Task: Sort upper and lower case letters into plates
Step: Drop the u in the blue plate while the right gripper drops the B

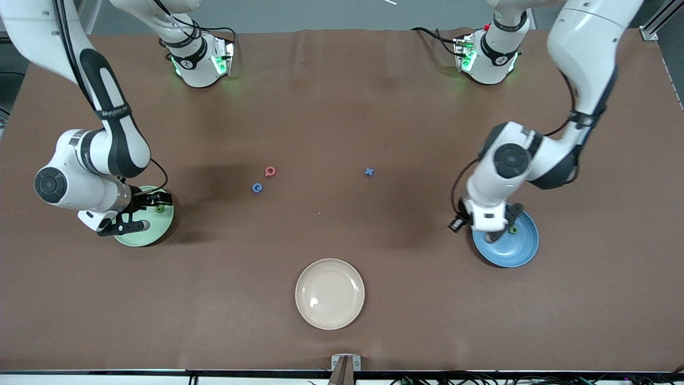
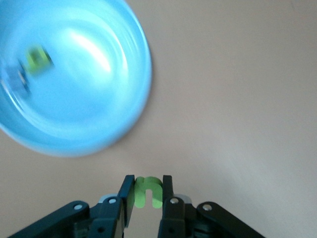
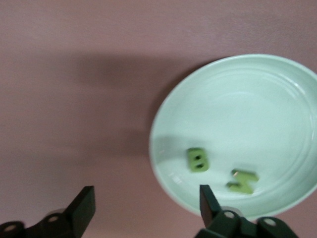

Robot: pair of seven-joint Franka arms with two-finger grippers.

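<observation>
One green letter between left hand fingers

Even overhead light is falling on the table, arms casting soft shadows. Glare is washing out the blue plate, which is blurring in the left wrist view.

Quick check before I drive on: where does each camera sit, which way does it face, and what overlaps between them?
Front view: high across the table, facing both arms; cream plate nearest.
Left wrist view: on the left arm, looking down; left gripper shut on a green letter, beside the blue plate.
Right wrist view: on the right arm, looking down; right gripper open by the green plate.
Shared: front view also shows blue plate and green plate.
</observation>
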